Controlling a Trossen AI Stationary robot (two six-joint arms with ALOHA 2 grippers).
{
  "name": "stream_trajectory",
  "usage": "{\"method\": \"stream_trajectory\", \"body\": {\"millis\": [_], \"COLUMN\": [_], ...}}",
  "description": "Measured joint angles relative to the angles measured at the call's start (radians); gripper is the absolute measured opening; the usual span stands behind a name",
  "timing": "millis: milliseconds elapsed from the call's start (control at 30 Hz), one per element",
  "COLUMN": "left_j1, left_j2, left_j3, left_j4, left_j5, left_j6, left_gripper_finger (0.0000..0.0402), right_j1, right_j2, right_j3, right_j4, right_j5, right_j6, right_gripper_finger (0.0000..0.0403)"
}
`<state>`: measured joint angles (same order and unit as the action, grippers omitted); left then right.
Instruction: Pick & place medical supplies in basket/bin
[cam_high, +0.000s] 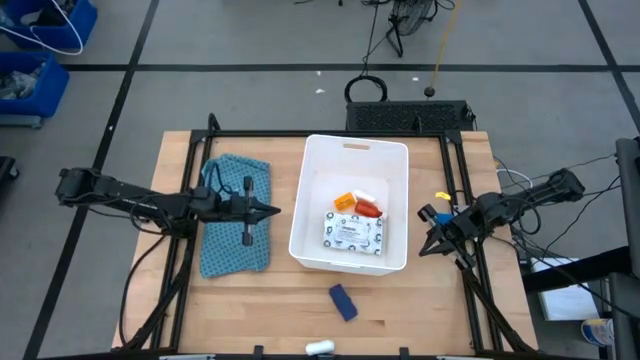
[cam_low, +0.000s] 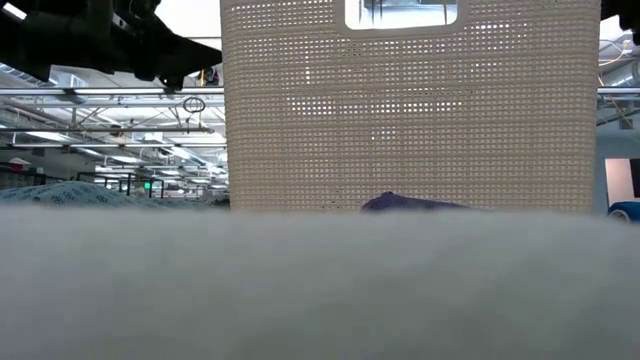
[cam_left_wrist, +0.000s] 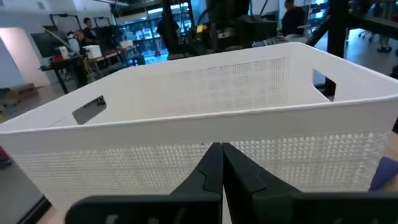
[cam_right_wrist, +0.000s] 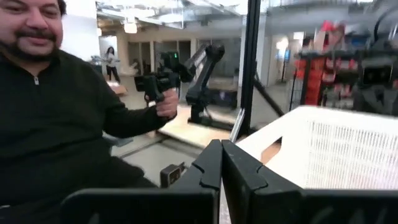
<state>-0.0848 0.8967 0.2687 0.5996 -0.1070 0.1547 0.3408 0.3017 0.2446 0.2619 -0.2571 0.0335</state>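
The white tub (cam_high: 398, 160) stands mid-table and fills the low view (cam_low: 410, 100). On its floor lie a flat white printed packet (cam_high: 353, 232), an orange pill bottle (cam_high: 344, 201), a red small bottle (cam_high: 368, 208) and a small white piece (cam_high: 362, 191). A blue piece (cam_high: 343, 302) lies on the wood near the tub, also showing in the low view (cam_low: 415, 203). A small white tube (cam_high: 320, 347) rests at the table's near edge. My left gripper (cam_high: 272, 211) is shut, held over the cloth's right edge and facing the tub wall (cam_left_wrist: 205, 106). My right gripper (cam_high: 427, 249) is shut, right of the tub (cam_right_wrist: 329, 149).
A teal patterned cloth (cam_high: 235, 225) lies left of the tub under my left arm. A small blue and yellow thing (cam_high: 436, 207) sits by my right wrist. A person (cam_right_wrist: 56, 118) holding a hand controller sits by the table. Bare wood (cam_high: 250, 310) lies along the near edge.
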Motion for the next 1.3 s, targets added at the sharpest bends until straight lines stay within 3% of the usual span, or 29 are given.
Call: {"method": "stream_trajectory", "body": {"millis": [100,233,400,567,700,833,1067,1300], "left_j1": [-0.01,-0.029,-0.045,-0.044,-0.045,-0.044,-0.045,-0.045], "left_j2": [0.0,0.0,0.0,0.0,0.0,0.0,0.0,0.0], "left_j3": [0.0,0.0,0.0,0.0,0.0,0.0,0.0,0.0], "left_j4": [-0.007,-0.01,-0.021,-0.023,-0.022,-0.021,-0.021,-0.022], "left_j5": [-0.003,0.001,0.001,0.001,0.001,0.001,0.002,0.002], "left_j6": [-0.015,-0.037,-0.022,-0.024,-0.024,-0.026,-0.033,-0.03], "left_gripper_finger": [0.0003,0.0017,0.0017,0.0003,0.0011,0.0022,0.0005,0.0018], "right_j1": [0.001,0.001,0.001,0.0,0.0,-0.001,-0.066,-0.15], "right_j2": [0.006,0.054,0.217,0.384,0.483,0.559,0.58,0.501], "right_j3": [0.13,0.407,0.76,0.934,0.935,0.899,0.765,0.598], "right_j4": [-0.199,-0.609,-1.153,-1.535,-1.656,-1.702,-1.71,-1.662], "right_j5": [0.043,0.202,0.364,0.415,0.421,0.523,0.546,0.483], "right_j6": [0.014,0.076,0.263,0.377,0.419,0.429,0.437,0.504], "right_gripper_finger": [0.0,0.0,0.0,0.0022,0.0074,0.0144,0.0253,0.0283]}}
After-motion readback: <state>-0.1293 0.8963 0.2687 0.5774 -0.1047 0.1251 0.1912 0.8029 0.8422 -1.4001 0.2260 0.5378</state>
